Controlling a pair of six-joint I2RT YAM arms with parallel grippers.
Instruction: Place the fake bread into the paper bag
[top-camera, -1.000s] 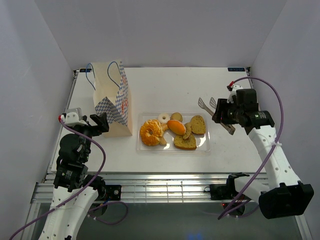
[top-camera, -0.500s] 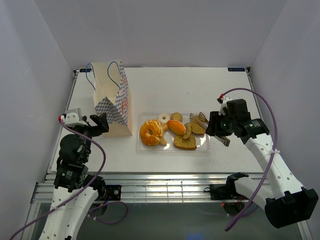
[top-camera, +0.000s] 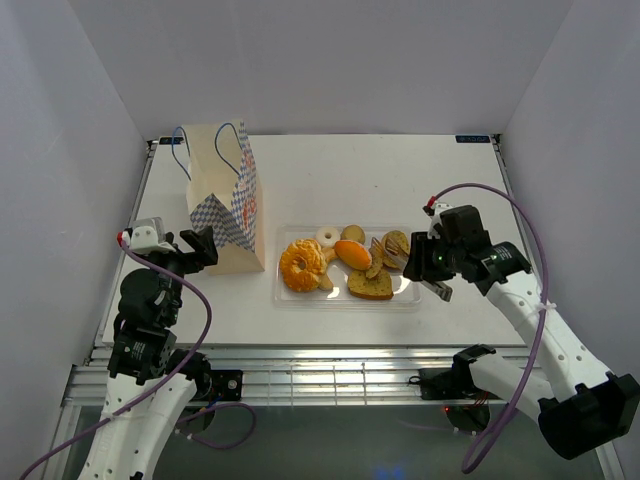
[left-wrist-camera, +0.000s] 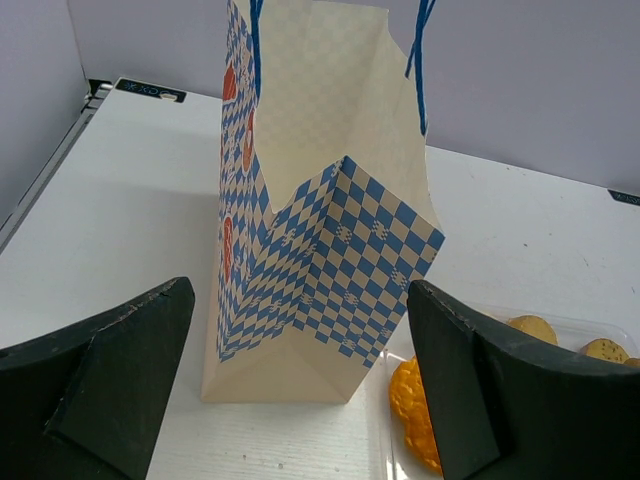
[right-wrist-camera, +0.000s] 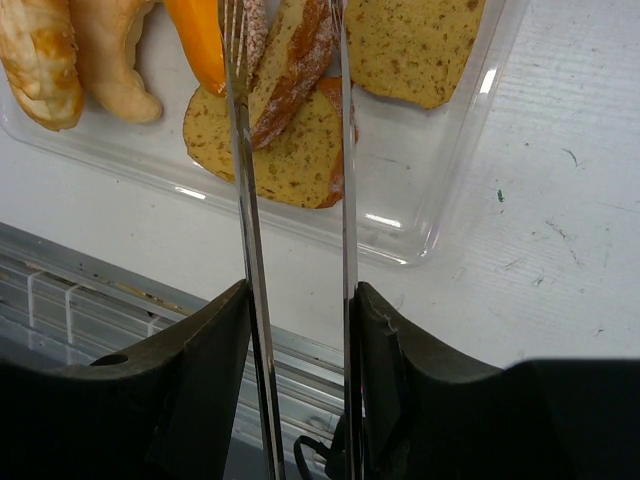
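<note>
Compared with one second earlier, the right arm has swung left from the bare table beside the tray, and the right gripper (top-camera: 428, 264) now sits at the right end of the clear tray (top-camera: 300, 298). The left arm has not changed position. The right fingers (right-wrist-camera: 205, 350) press on both arms of a pair of metal tongs (right-wrist-camera: 246, 200), squeezing them closer together than before. The tong tips reach into the tray and stand on either side of a brown toast slice (right-wrist-camera: 290, 60) that is tipped up on its edge. The left gripper (left-wrist-camera: 300, 290) hangs just beside the paper bag (top-camera: 225, 200) with its fingers spread wide and holding nothing. All of the bread lies in the tray near the middle of the table (top-camera: 350, 180): a golden twisted ring (top-camera: 302, 265) at the left end, a glossy orange roll (top-camera: 352, 253), a pale crescent (right-wrist-camera: 115, 60), a small white bun (top-camera: 327, 236) and flat brown toast slices (top-camera: 370, 286). The bag stands upright and open, left of the tray, showing blue-and-white chequered sides and blue cord handles.
</note>
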